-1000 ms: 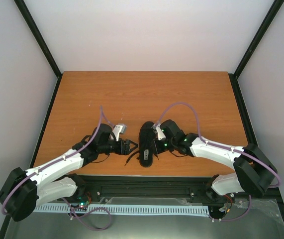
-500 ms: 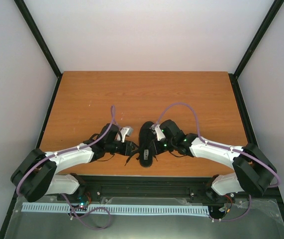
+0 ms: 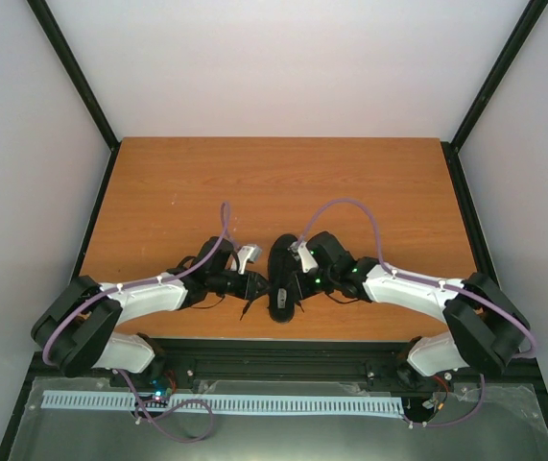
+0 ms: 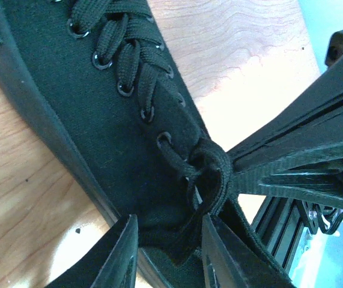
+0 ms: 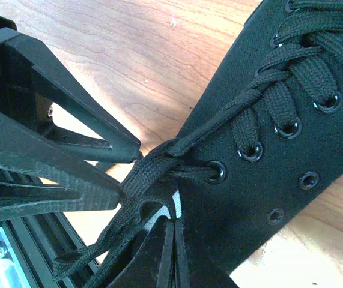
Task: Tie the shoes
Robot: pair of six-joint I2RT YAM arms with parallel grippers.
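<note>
The black shoe (image 3: 282, 279) lies near the table's front edge, toe pointing away from me. It fills the left wrist view (image 4: 99, 120) and the right wrist view (image 5: 279, 150). Its thin black laces (image 4: 210, 180) are crossed into a knot at the top eyelets (image 5: 153, 174). My left gripper (image 3: 259, 285) is at the shoe's left side, open, its fingers (image 4: 120, 258) straddling a lace strand by the knot. My right gripper (image 3: 295, 281) is at the shoe's right side, its fingers (image 5: 159, 258) shut together with their tips pinching the lace at the knot.
The two grippers face each other across the knot, very close; the right gripper's black frame (image 4: 303, 162) shows just beyond the knot and the left gripper's frame (image 5: 51, 144) likewise. The black rail at the table's front edge (image 3: 283, 351) is just behind the shoe's heel.
My left arm has swung right and its gripper has closed in on the shoe's left side at the knot. The right gripper and the shoe have barely moved.
</note>
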